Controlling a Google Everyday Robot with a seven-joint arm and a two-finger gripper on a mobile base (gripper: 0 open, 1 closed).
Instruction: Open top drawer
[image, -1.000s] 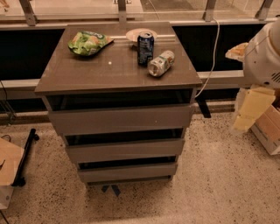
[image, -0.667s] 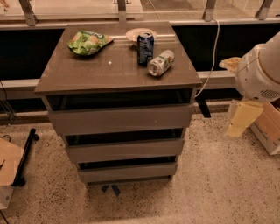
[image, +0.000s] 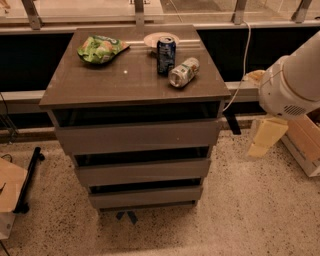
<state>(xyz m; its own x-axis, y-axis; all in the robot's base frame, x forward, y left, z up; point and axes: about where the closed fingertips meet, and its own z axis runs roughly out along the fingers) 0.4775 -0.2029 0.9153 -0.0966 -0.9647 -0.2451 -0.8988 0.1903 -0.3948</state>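
Observation:
The top drawer (image: 137, 136) is the widest grey-brown flat front, just under the cabinet top (image: 100, 85), with a dark gap showing above it. Two shorter drawer fronts (image: 142, 171) sit below it. My white arm (image: 292, 82) comes in from the right edge. My gripper (image: 266, 137) hangs as a pale piece below the arm's round joint. It is to the right of the cabinet, about level with the top drawer, and apart from it.
On the cabinet top lie a green snack bag (image: 100, 48), a white bowl (image: 161, 39), an upright blue can (image: 166, 54) and a tipped can (image: 183, 72). A white cable (image: 245, 65) hangs at the right. Cardboard boxes stand at the right (image: 302, 142) and left (image: 10, 185) edges.
My arm and gripper have moved left and slightly down, closer to the cabinet's right side. The drawers and the things on top have not moved.

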